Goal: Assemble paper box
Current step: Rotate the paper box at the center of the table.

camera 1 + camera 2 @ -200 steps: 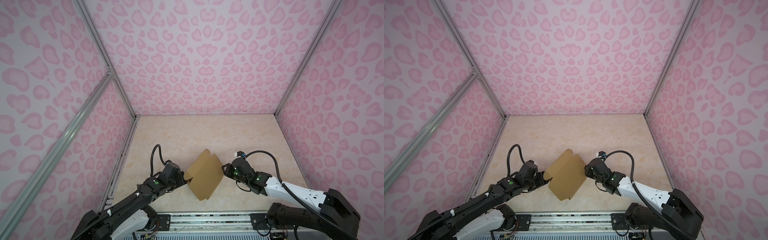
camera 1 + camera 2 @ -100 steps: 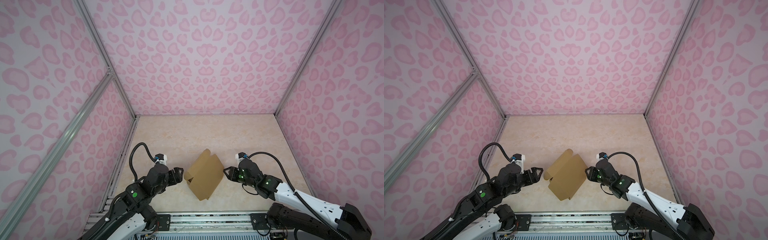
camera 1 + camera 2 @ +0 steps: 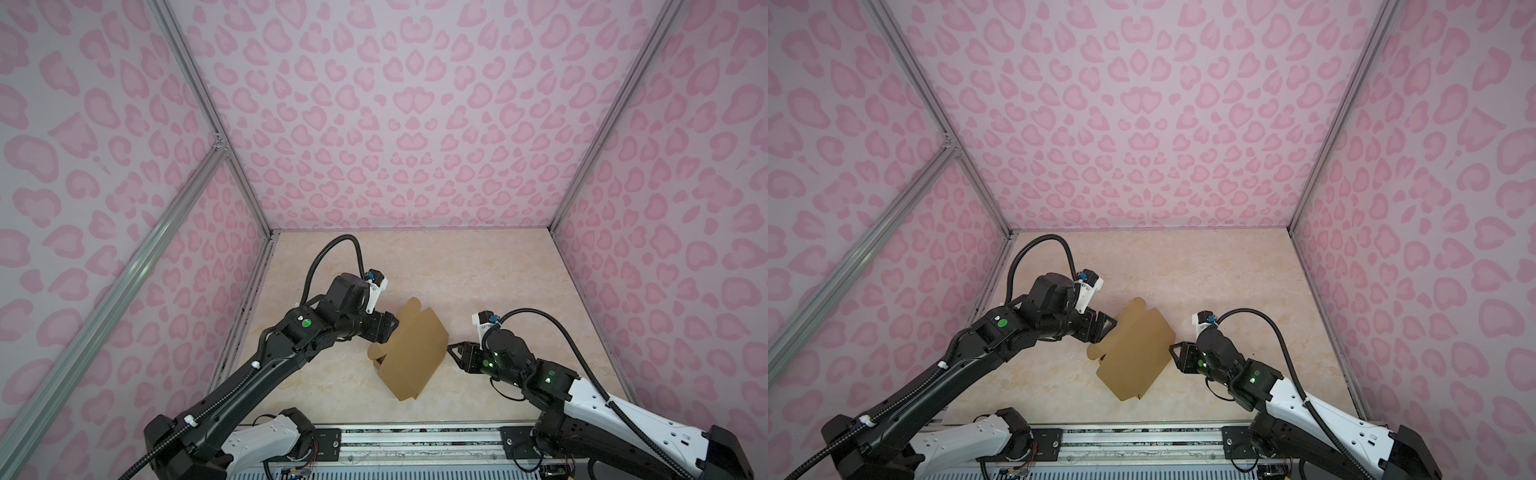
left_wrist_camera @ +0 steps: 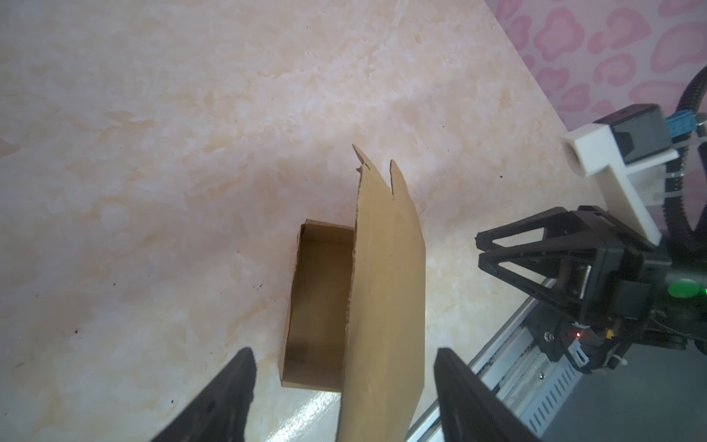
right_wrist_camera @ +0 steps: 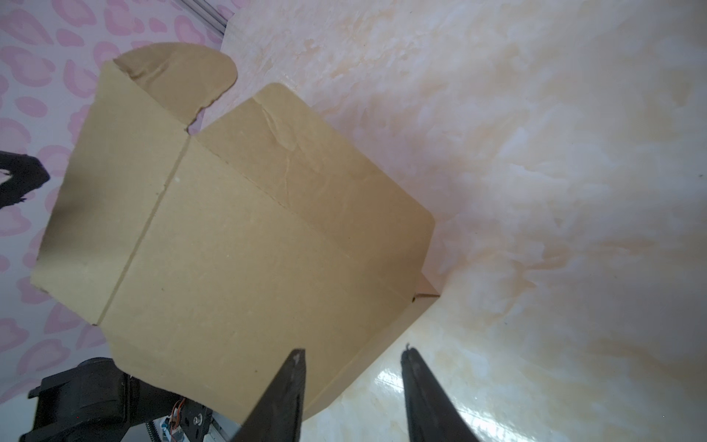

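Shows box [image 3: 411, 357]: left jaws wide, astride raised lid [image 4: 386, 287], 10 o'clock; right jaws half-open, empty, 3 o'clock.

Pink heart-print walls [image 3: 407, 124], aluminium corner posts [image 3: 195, 83], glossy beige marble-look tabletop [image 3: 478, 270].

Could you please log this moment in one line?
paper box: lid raised | left gripper: open, straddling lid edge | right gripper: open, beside paper box

My beige marbled desk [image 3: 415, 266] spreads below; pink-blotched walls [image 3: 395, 124] rise at twelve, a metal rail [image 3: 415, 436] runs at six.
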Available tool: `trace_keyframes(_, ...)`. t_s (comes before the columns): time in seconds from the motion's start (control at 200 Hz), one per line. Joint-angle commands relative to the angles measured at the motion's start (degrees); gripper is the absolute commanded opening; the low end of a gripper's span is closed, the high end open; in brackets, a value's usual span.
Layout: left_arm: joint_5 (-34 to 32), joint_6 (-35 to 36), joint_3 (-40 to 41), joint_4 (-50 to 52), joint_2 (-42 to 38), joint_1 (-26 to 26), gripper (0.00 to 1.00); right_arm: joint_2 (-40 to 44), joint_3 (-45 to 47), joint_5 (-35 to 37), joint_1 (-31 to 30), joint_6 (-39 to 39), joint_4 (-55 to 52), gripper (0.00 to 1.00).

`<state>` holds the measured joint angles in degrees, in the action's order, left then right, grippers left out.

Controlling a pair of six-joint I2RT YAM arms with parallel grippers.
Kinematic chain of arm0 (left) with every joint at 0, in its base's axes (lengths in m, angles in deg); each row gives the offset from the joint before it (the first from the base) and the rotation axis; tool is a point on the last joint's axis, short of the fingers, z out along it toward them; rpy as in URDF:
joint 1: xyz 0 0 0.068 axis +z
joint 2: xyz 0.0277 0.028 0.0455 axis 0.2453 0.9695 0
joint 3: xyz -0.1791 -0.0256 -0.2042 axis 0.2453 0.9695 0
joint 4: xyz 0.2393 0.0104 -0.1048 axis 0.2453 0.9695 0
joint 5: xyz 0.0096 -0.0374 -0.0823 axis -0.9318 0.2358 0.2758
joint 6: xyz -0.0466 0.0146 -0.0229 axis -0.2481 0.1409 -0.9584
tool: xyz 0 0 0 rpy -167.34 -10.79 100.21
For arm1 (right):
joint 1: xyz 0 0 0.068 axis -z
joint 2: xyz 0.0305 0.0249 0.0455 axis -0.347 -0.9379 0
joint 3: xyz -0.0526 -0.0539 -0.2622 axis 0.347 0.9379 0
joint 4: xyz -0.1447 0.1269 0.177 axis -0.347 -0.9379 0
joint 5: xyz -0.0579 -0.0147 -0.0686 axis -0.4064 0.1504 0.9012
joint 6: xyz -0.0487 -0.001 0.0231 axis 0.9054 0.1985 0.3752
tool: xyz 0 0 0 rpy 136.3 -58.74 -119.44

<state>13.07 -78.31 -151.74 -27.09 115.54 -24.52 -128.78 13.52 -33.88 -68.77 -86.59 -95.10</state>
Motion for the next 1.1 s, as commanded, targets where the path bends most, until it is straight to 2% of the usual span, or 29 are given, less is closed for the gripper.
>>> trace_keyframes(0.0,2.87,5.14,-1.30,3.77,2.94,0.95,0.70,1.94,1.01,1.64,-0.22,0.42,-1.99,0.44)
trace_keyframes(0.09,4.34,5.08,-1.78,3.94,4.11,1.30,0.63,4.03,1.38,2.38,-0.21,0.72,-3.21,0.44)
trace_keyframes(0.255,5.32,5.20,-3.19,4.77,6.85,1.54,0.58,6.76,1.61,2.87,-0.22,0.87,-3.94,0.44)
trace_keyframes(0.5,8.65,5.04,-3.60,4.88,8.44,1.63,0.39,6.93,1.79,2.44,-0.72,1.17,-3.37,0.44)
trace_keyframes(0.645,8.74,4.43,-3.57,5.06,8.33,1.81,0.37,7.26,1.79,2.71,-0.84,1.41,-3.54,0.44)
trace_keyframes(0.665,8.93,4.48,-3.53,5.08,8.29,1.87,0.32,7.28,1.71,2.84,-0.84,1.44,-3.63,0.44)
trace_keyframes(0.74,9.20,4.10,-3.66,5.09,8.33,2.05,0.27,7.43,1.40,3.04,-0.82,1.74,-4.23,0.45)
trace_keyframes(0.9,9.83,2.72,-4.01,5.00,7.90,2.81,0.05,7.99,0.92,3.51,-0.83,1.96,-4.72,0.44)
trace_keyframes(1.03,10.11,-1.02,-4.25,4.34,6.92,3.28,0.04,8.60,0.38,3.85,-0.82,2.27,-5.66,0.44)
trace_keyframes(1.095,9.16,-6.14,-4.57,3.54,5.72,3.86,0.04,9.10,0.21,4.24,-0.84,2.40,-6.00,0.44)
